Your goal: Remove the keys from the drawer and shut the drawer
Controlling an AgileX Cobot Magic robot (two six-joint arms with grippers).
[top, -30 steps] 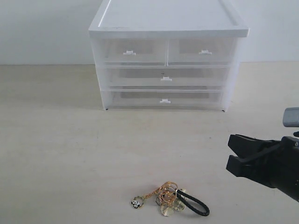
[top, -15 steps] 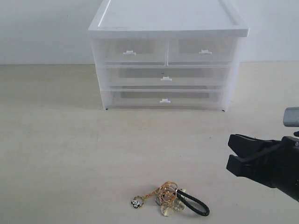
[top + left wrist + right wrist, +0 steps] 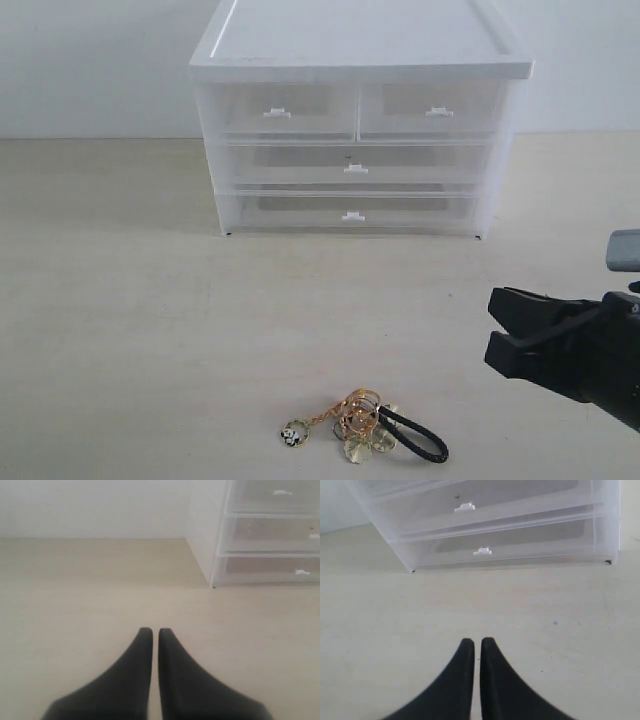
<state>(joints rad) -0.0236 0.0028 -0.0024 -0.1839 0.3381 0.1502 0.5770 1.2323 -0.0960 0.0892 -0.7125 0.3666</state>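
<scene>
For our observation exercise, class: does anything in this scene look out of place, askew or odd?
Only the keys stand out: a loose heap on the table, apart from the drawer unit. Its four drawers look shut and straight; nothing seems spilled or damaged.

One three-tier drawer unit (image 3: 360, 60) stands far, with four drawers: two half-width, the top left drawer (image 3: 280, 110) and top right drawer (image 3: 435, 110), and two wide, the middle drawer (image 3: 350, 162) and lowest drawer (image 3: 350, 212). One bunch of keys (image 3: 360, 420) lies near. Two grippers: left gripper (image 3: 151, 630), right gripper (image 3: 492, 332).
</scene>
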